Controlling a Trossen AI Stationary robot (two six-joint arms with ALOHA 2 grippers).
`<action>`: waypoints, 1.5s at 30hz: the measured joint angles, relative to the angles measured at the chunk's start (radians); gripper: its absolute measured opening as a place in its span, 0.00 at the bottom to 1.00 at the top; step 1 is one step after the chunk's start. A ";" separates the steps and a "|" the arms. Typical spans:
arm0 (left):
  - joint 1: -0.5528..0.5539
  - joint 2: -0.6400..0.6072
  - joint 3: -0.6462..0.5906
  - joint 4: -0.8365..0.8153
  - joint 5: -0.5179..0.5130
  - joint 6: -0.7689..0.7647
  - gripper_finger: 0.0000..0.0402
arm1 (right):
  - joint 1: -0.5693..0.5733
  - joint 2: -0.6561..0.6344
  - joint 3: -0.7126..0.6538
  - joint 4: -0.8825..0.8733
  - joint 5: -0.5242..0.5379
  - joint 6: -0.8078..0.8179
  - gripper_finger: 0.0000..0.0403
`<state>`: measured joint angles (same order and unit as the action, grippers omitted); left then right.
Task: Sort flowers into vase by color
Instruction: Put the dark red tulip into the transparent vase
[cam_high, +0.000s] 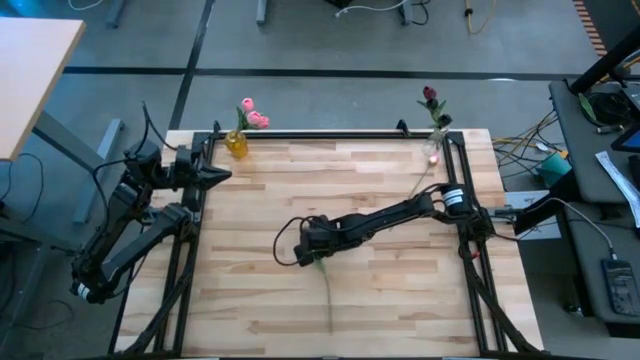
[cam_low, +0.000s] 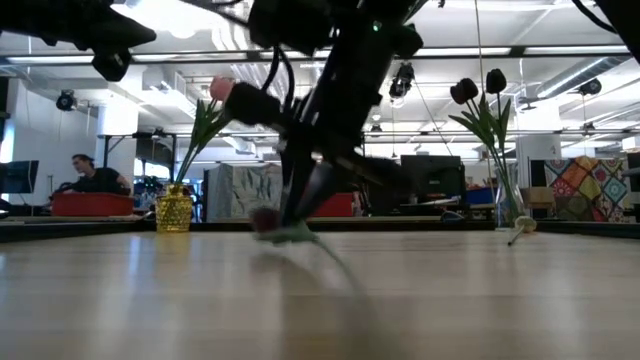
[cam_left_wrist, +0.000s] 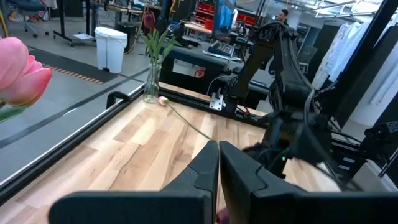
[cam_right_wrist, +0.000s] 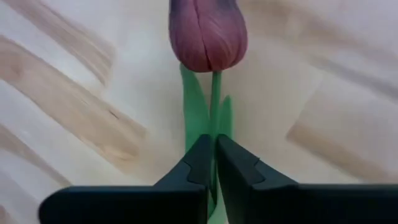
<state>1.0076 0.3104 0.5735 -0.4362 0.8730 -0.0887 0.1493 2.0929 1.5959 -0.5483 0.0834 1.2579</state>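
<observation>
Maroon tulip (cam_right_wrist: 208, 32) gripped mid-surface (cam_high: 400, 290)

We see the right end effector (cam_right_wrist: 211, 155) closed on its stem; the left end effector (cam_left_wrist: 217, 165) waits closed at the left edge. Beyond, a workshop room with a person (cam_low: 92, 178) seated.

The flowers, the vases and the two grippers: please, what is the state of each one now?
Right gripper: shut on the maroon tulip's stem, at the table's middle.
Maroon tulip: held just above the table, gripped just below its head.
Pink tulip: lying loose beside the clear vase.
Yellow vase: upright, holding pink tulips.
Clear vase: upright, holding dark tulips.
Left gripper: shut, empty, waiting near the yellow vase.
</observation>
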 joint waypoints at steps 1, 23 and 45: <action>0.000 -0.002 0.000 0.001 0.000 0.000 0.00 | -0.003 -0.014 0.000 0.000 0.019 -0.015 0.03; -0.001 0.008 0.000 0.133 -0.085 -0.033 0.00 | -0.292 -0.754 0.000 -0.121 0.334 -1.136 0.02; -0.006 0.152 0.001 0.341 -0.282 -0.112 0.00 | -0.580 -1.117 -0.001 0.076 0.419 -1.852 0.02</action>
<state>1.0019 0.4621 0.5747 -0.0947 0.5908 -0.2010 -0.4311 0.9760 1.5951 -0.4721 0.5022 -0.5936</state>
